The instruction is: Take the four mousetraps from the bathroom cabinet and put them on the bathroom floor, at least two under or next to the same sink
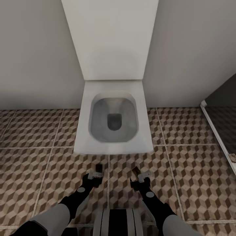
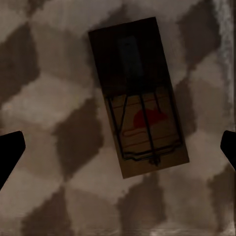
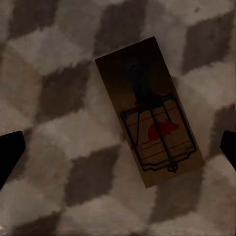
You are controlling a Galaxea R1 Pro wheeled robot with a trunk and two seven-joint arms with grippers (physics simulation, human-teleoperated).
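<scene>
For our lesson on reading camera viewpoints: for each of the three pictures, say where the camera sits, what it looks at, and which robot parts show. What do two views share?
Head view: high on the robot, looking down at a toilet against the wall, with both arms, the left hand and the right hand.
Left wrist view: on the left arm, facing the bathroom floor and a mousetrap; dark fingertips at the edges.
Right wrist view: the same, over another mousetrap.
Shared: both wrist views show the cube-patterned tiles.

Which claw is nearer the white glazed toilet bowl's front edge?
Neither clearly: the left claw and right claw hang about equally short of the white glazed toilet bowl, left of centre and right of centre, over the cube-patterned tile floor.
</scene>
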